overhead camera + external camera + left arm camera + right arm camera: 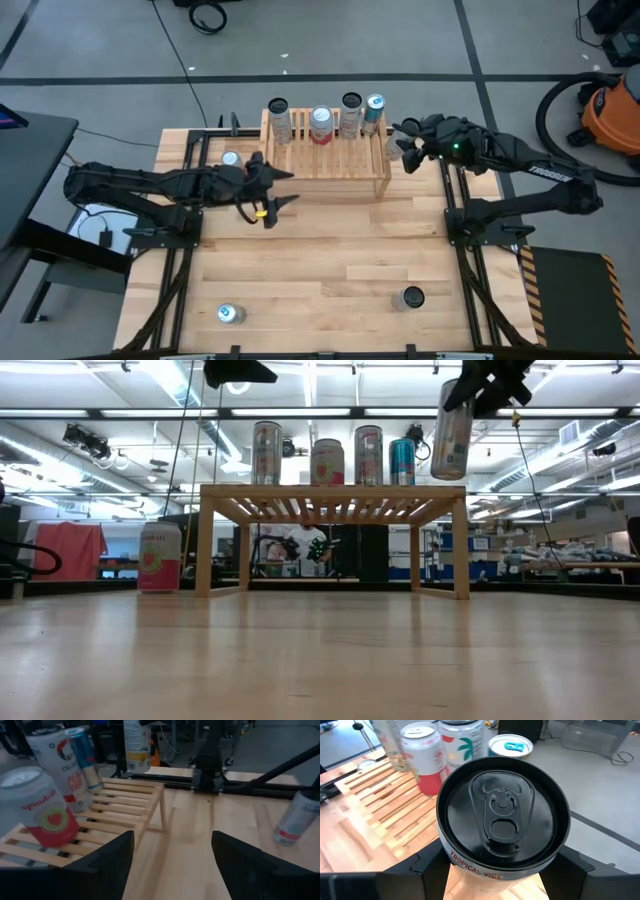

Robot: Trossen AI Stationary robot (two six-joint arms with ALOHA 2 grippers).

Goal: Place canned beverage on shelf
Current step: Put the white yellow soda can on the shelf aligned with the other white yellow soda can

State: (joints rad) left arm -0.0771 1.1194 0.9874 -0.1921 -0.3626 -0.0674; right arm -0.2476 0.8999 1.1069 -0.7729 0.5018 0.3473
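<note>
Low view only — right tool [487,385] apparently gripping can [452,432] above shelf [330,495] end; left tool [272,190] open.

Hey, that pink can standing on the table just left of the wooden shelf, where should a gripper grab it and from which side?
Judging from the pictures, grip the pink can around its round side wall, near the middle. It stands upright, so come in level or from above. Approach from the table's open front: the shelf is close on one side. The left gripper, open, is nearest.
</note>
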